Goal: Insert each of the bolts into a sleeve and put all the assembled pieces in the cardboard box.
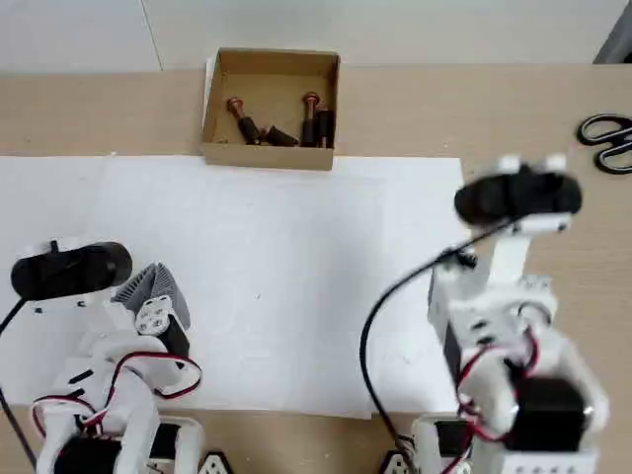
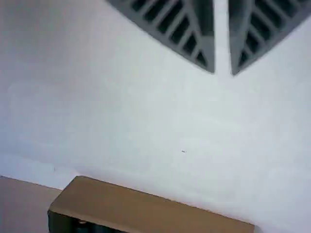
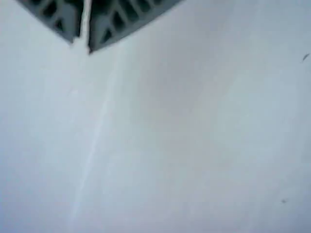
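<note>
The cardboard box (image 1: 269, 156) stands at the far middle of the table. Inside it lie copper-headed bolts in black sleeves, one at the left (image 1: 243, 118) and one at the right (image 1: 312, 117), with another dark piece (image 1: 281, 136) between them. My left gripper (image 1: 153, 281) rests low over the white sheet at the near left; its grey fingers (image 2: 194, 34) are shut with nothing between them, and the box (image 2: 146, 211) sits ahead of it. My right gripper (image 3: 85, 46) is shut over bare white paper at the near right.
A large white paper sheet (image 1: 296, 276) covers the middle of the wooden table. Black scissors (image 1: 607, 140) lie at the far right edge. The right arm's camera housing (image 1: 518, 197) and a black cable (image 1: 380, 316) hang over the sheet's right side.
</note>
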Controlling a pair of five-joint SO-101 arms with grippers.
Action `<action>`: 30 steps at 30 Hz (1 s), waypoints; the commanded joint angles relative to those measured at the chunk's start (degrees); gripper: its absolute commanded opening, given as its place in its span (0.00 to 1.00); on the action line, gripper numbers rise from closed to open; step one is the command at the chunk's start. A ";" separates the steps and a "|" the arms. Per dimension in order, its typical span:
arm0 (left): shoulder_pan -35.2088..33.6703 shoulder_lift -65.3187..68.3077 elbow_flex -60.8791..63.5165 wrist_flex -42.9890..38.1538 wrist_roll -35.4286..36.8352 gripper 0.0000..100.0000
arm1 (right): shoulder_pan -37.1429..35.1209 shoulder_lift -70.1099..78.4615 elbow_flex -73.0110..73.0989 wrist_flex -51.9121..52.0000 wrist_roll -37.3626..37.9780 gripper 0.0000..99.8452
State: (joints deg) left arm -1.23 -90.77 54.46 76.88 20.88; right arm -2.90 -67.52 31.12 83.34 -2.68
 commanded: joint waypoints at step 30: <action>-0.44 0.09 25.01 -11.08 -15.56 0.01 | 0.48 -36.00 57.58 -18.51 6.77 0.00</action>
State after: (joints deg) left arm -1.23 -90.33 79.08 67.21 5.85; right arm -2.90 -102.95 88.79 66.02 3.82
